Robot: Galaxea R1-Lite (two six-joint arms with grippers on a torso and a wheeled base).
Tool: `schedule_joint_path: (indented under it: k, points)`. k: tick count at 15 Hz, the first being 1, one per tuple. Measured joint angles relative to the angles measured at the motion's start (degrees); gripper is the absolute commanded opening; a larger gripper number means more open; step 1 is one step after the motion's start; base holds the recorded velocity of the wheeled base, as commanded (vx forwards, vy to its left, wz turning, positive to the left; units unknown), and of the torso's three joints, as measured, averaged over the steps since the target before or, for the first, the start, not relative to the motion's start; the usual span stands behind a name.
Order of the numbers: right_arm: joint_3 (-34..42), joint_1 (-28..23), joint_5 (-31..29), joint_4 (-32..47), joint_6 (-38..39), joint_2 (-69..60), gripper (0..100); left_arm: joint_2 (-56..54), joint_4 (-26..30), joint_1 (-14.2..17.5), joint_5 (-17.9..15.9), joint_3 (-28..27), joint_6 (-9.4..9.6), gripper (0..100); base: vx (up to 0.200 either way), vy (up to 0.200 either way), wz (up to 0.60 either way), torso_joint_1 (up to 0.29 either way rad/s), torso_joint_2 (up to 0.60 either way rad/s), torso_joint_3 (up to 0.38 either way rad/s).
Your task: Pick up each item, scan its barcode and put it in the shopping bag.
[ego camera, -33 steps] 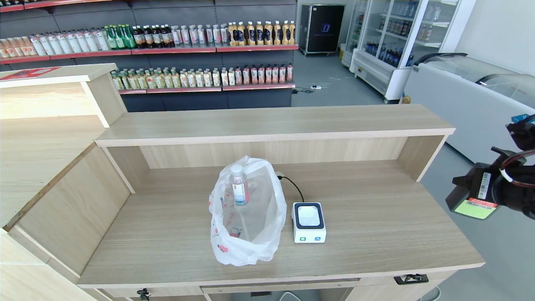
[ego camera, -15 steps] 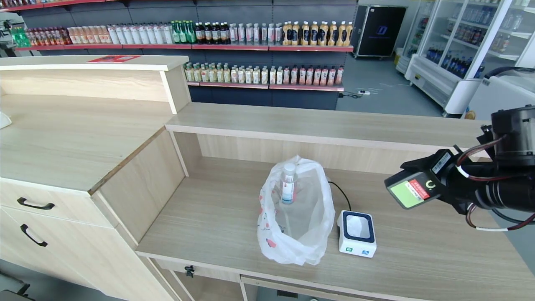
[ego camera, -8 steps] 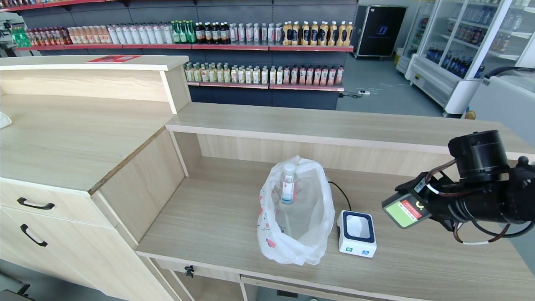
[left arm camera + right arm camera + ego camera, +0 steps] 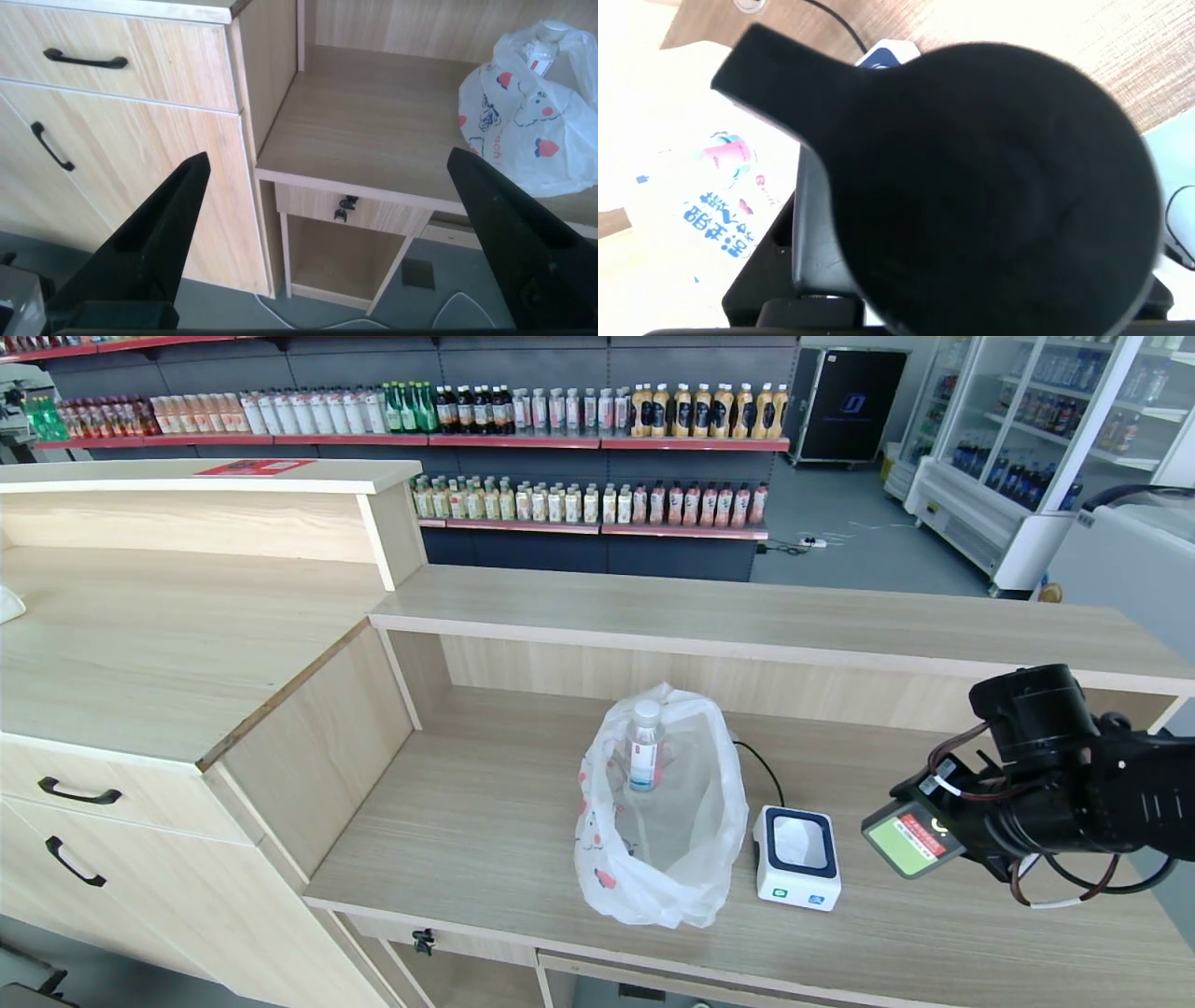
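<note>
wooden counter (image 4: 523, 821) carries a shopping bag (image 4: 686, 887) with one bottle (image 4: 642, 747) upright inside, just beside the scanner (image 4: 795, 855); right gripper (image 4: 966, 826) clamps a box (image 4: 906, 845), left gripper (image 4: 327, 157) spread wide.

Light wood checkout counter (image 4: 485, 821): a lower work surface is recessed under a raised ledge (image 4: 747, 616) at the back and closed by a side panel on the left. Set directly on the lower surface are a white plastic shopping bag (image 4: 616, 882), standing open near the front edge, and a white barcode scanner (image 4: 796, 859), placed just beside the bag's right. The scanner's black cable (image 4: 761, 765) is run back behind the bag.
</note>
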Motion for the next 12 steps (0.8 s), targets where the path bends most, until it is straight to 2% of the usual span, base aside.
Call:
schedule_joint_path:
  k: [12]
  points:
    - [-1.8, -0.4, -0.3, -5.8, -1.4, 8.9, 0, 0.0, 0.0, 0.0, 0.0, 0.0, 0.0, 100, 0.0, 0.0, 0.0, 0.0, 0.0, 0.0]
